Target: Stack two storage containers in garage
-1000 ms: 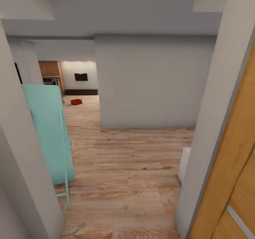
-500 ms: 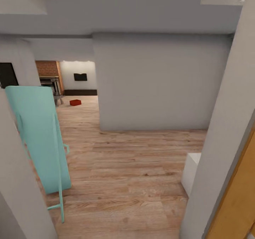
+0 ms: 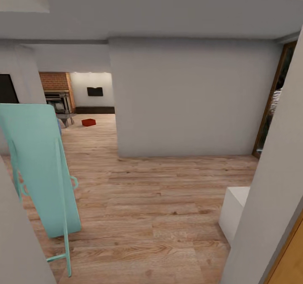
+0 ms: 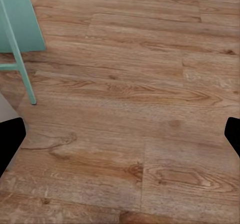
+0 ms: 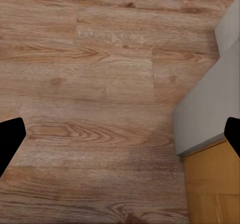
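Home hallway, wood-plank flooring (image 3: 160, 199), white walls (image 3: 189, 98), brick fireplace (image 3: 57, 91) beyond

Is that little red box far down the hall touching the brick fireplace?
Apart. In the head view, the storage container sits alone on the wood floor, with bare planks between it and the fireplace.

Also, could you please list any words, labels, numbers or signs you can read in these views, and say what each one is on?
None: no readable text in any view.
The dark panel on the far living-room wall is blank as far as can be told; it is too small to show any marking.
The storage container, the turquoise folded frame and the white box carry no visible label.
The wood floor shows only grain.
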### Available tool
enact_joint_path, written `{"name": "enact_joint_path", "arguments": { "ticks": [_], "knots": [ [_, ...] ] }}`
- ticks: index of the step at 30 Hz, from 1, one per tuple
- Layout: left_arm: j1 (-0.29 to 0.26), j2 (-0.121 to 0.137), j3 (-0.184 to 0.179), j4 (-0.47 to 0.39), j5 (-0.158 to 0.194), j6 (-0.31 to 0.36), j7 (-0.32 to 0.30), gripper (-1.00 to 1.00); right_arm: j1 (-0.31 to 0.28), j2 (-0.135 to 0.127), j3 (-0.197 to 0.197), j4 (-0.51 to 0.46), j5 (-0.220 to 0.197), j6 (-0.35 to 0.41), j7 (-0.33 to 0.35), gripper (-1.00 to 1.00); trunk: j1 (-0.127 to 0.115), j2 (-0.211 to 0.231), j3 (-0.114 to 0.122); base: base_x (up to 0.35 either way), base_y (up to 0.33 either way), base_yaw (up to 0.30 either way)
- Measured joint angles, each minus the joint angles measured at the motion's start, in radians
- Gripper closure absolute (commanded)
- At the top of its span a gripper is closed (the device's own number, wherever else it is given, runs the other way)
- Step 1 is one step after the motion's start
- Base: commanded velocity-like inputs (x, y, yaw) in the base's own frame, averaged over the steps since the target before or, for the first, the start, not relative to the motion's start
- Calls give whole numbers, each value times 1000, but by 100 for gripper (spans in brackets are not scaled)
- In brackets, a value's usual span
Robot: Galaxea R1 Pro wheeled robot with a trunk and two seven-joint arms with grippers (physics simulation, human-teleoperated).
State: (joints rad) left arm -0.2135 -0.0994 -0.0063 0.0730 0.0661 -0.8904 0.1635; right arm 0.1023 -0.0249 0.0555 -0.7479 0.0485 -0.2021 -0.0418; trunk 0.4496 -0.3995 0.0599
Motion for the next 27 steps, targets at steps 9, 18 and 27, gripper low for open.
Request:
{"name": "enact_joint_path", "arguments": {
  "ticks": [9,18,27],
  "knots": [
    [0,0,1,0,1,1,0,-100,0,0,0,0,2,0,-7,-100,0,0,0,220,0,0],
    [0,0,1,0,1,1,0,-100,0,0,2,0,3,-1,-8,-100,0,0,0,324,0,0],
    [0,0,0,0,1,1,0,-100,0,0,1,0,3,-1,-5,-100,0,0,0,325,0,0]
  ]
}}
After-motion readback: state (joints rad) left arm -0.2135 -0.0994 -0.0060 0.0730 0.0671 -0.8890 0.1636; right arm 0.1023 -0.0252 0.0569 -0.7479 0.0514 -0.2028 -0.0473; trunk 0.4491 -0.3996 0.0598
